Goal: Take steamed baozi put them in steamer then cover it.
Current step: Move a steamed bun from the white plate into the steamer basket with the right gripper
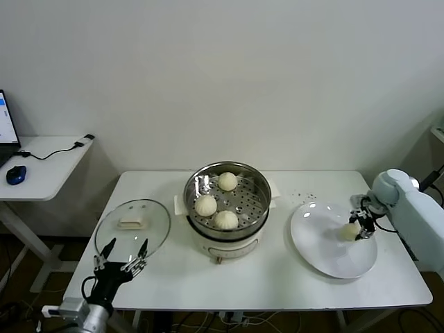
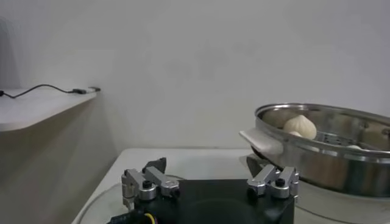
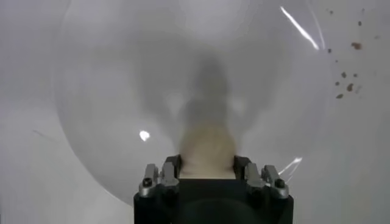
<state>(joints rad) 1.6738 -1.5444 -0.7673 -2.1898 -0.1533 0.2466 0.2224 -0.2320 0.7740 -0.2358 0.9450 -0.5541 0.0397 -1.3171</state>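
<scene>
The right tool (image 1: 359, 229) sits at the right of the head view, down on the white plate (image 1: 316, 243), with its fingers closed around the last steamed baozi (image 1: 349, 232). In the right wrist view the bun (image 3: 208, 152) fills the gap between the two jaws. It looks soft and light, a smooth dome of dough that will probably dent or tear under a hard squeeze, so a gentle hold across its widest part, low on the sides, seems the safest way to carry it. Its skin may also be a little tacky against the plate.

The steamer (image 1: 258, 211) stands at the centre of the desk (image 1: 277, 284), a shiny metal basket on a white pot base. Three buns already lie on its perforated floor, one toward the back and two nearer the front, leaving bare floor on the right side for a fourth. The plate holds only the gripped bun.

The cover (image 1: 156, 232) lies flat on the desk at the lower left, handle up. It is glass, so likely heavy, slick and breakable; its cream handle (image 1: 130, 223) is the sensible place to grip. The left tool (image 1: 120, 258) hangs just in front of it, fingers spread wide, holding nothing.
</scene>
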